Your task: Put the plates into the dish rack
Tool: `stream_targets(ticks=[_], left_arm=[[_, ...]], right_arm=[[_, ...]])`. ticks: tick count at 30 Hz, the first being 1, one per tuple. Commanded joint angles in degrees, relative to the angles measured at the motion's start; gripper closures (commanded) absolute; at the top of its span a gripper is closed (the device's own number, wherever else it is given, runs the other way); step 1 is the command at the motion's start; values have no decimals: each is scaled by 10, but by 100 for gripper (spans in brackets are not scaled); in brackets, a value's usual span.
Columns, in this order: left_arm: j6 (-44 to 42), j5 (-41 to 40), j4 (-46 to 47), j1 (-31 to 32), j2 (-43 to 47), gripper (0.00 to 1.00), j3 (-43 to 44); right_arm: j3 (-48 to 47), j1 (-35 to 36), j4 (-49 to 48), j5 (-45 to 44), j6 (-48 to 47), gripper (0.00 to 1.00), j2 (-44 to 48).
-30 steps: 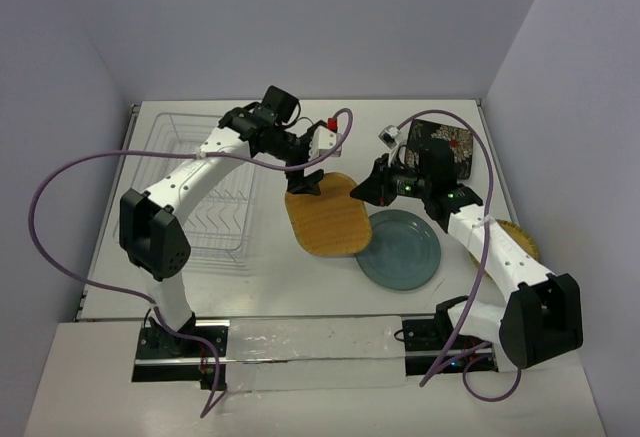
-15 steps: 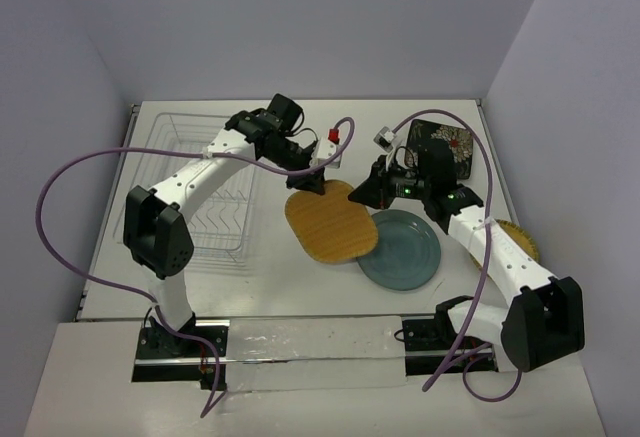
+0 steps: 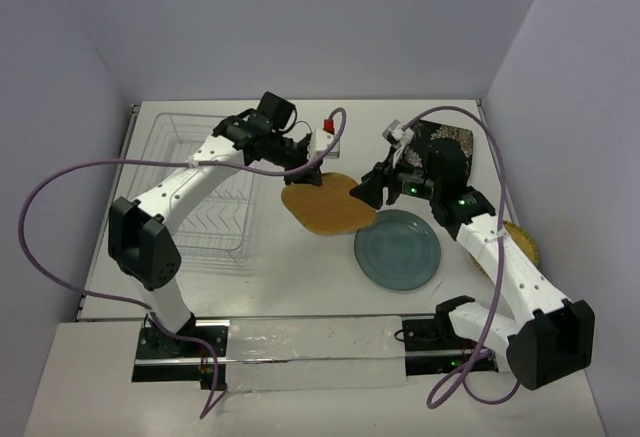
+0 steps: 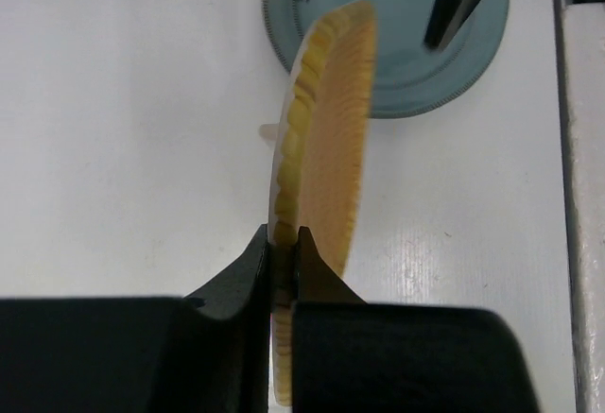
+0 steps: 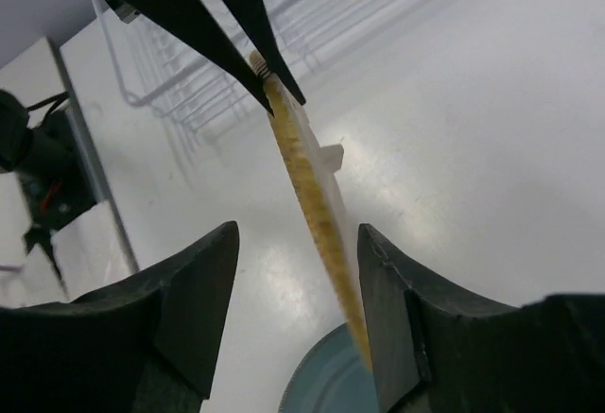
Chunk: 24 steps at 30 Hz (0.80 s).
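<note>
My left gripper [image 3: 305, 179] is shut on the rim of the woven tan plate [image 3: 328, 207], which it holds tilted above the table. In the left wrist view both fingers pinch the rim [image 4: 284, 252] and the plate [image 4: 326, 139] stands edge-on. My right gripper [image 3: 375, 189] is open, and its fingers straddle the plate's opposite edge [image 5: 317, 205]. The teal-grey plate [image 3: 398, 249] lies flat under that edge. The black floral plate [image 3: 450, 145] sits at the back right, partly behind my right arm. A yellow-tan plate [image 3: 522, 242] peeks out at the right. The white dish rack [image 3: 195, 192] stands at the left.
The rack [image 5: 189, 92] lies beyond the left fingers [image 5: 222, 30] in the right wrist view. Purple cables [image 3: 70, 172] loop off both arms. Walls close the table at the back and both sides. White tabletop [image 3: 290, 277] shows between the rack and the teal-grey plate.
The left gripper has shut on the tan plate's rim and the right gripper has opened off it. The plate has tilted up, its edge still over the teal-grey plate.
</note>
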<state>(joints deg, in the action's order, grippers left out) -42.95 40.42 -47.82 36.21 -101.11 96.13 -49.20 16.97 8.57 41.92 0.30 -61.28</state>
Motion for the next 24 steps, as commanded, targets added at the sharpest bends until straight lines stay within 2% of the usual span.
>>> stream_targets(ticks=[1, 3, 7, 13, 16, 19, 21, 24], left_arm=[[125, -56, 170, -21, 117, 100, -12], [174, -114, 242, -26, 156, 100, -40], [238, -212, 335, -28, 223, 100, -74], [262, -401, 354, -33, 282, 100, -61], [257, -521, 289, -49, 282, 100, -29], [262, -547, 234, -109, 289, 100, -3], [269, -579, 257, -130, 305, 100, -18], [296, -564, 265, -169, 340, 100, -44]], right_arm=[[-45, -2, -25, -75, 29, 17, 63], [-48, -3, -24, -124, 44, 12, 86], [-45, -4, -26, -204, 69, 9, 128], [-37, -5, -27, -278, 95, 8, 149], [-39, -7, -27, -291, 97, 8, 142], [-43, -11, -27, -301, 101, 7, 122], [-50, -14, -28, -303, 101, 7, 110], [-64, -25, -30, -298, 103, 7, 82]])
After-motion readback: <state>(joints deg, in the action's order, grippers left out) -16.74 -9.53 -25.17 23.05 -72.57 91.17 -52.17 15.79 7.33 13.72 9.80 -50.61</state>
